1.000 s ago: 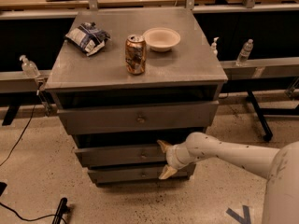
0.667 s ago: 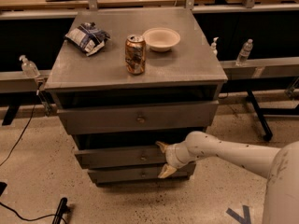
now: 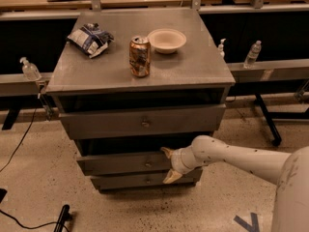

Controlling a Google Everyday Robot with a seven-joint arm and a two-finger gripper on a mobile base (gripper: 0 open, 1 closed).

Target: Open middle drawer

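The grey metal cabinet (image 3: 140,76) has three drawers stacked in its front. The middle drawer (image 3: 116,164) is the shallow second one, with a small round knob (image 3: 148,164) at its centre and a dark gap above its front. My gripper (image 3: 166,165) reaches in from the right on a white arm. It is level with the middle drawer's front, just right of the knob. Its two tan fingers (image 3: 167,152) are spread apart, one above the other, open, with nothing held. The knob lies left of the fingertips, outside them.
The taller top drawer (image 3: 145,122) and the bottom drawer (image 3: 145,180) flank the middle one. A soda can (image 3: 139,57), a white bowl (image 3: 167,40) and a chip bag (image 3: 90,38) sit on the cabinet top. Bottles stand on side rails, and cables lie on the floor at left.
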